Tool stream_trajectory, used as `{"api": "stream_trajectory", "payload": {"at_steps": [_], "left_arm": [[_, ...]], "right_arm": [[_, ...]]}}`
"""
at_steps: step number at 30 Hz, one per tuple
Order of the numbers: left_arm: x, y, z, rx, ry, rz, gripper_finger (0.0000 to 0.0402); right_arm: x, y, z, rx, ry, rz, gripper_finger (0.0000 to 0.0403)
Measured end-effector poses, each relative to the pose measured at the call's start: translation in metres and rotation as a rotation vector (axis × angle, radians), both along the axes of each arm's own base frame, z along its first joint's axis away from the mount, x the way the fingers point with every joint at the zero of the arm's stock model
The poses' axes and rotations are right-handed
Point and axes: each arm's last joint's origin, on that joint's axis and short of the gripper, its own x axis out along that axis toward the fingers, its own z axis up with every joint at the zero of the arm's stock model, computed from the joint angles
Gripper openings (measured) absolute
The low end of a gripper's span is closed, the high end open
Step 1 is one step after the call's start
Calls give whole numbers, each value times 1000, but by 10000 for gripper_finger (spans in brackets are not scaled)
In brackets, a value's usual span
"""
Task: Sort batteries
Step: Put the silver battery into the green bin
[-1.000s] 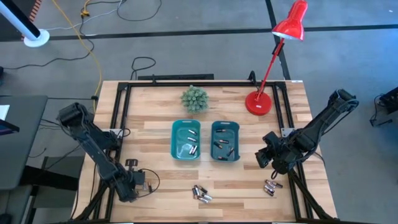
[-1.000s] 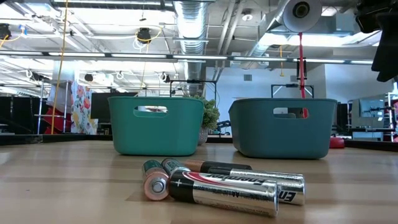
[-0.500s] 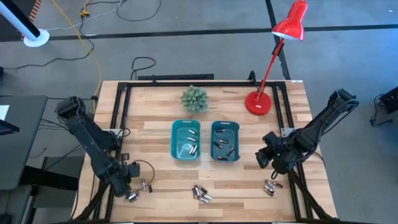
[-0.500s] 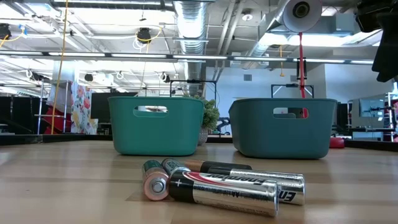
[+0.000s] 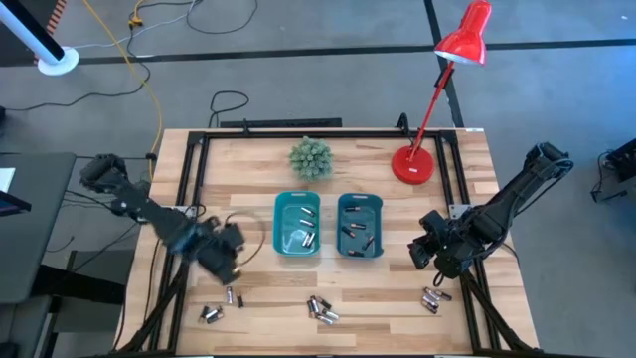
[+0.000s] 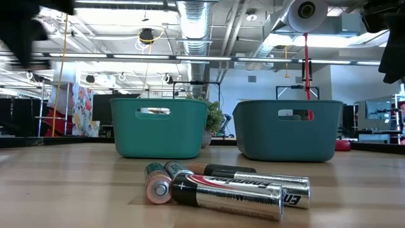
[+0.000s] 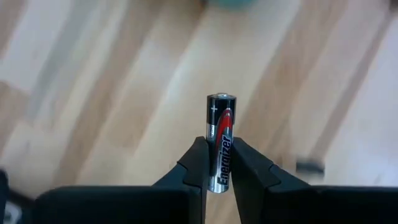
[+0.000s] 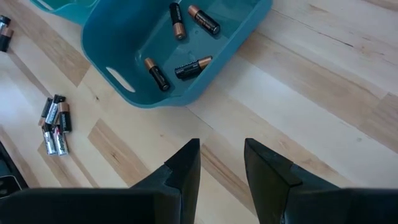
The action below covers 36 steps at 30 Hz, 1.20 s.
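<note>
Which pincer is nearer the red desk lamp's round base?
Right. The right pincer waits a little nearer the front than the red round lamp base; the left pincer is left of both bins.

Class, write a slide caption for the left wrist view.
Left gripper shut on a silver-and-black battery above the wooden table.

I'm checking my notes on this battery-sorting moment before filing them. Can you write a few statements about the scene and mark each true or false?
1. The left gripper holds a silver battery. True.
2. The right gripper holds a battery. False: it is open, empty.
3. Both teal bins contain batteries. True.
4. The red lamp stands between the bins. False: it stands behind the right bin.
5. Loose batteries lie before the bins. True.
</note>
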Motion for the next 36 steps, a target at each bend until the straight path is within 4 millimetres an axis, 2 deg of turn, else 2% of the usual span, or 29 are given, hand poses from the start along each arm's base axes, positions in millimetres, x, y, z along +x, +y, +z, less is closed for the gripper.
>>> {"api": "stream_trajectory", "payload": {"at_steps": [4, 12, 16, 19, 23, 27, 36], "left_arm": [[33, 27, 7, 25, -39, 41, 40], [114, 68, 17, 99, -77, -49, 40], [153, 90, 7, 98, -10, -102, 40], [175, 106, -14, 98, 58, -112, 40], [190, 118, -46, 56, 137, -106, 40], [198, 123, -67, 40, 177, -92, 45], [200, 124, -71, 11, 168, -39, 60]], "right_arm": [[1, 1, 0, -4, -5, 16, 140], [1, 1, 1, 2, -13, 19, 140], [1, 1, 1, -6, -11, 30, 140], [2, 2, 1, -12, -12, 44, 140], [2, 2, 1, -23, -11, 61, 140], [2, 2, 1, -25, -10, 64, 140], [2, 2, 1, -49, -3, 99, 140]]}}
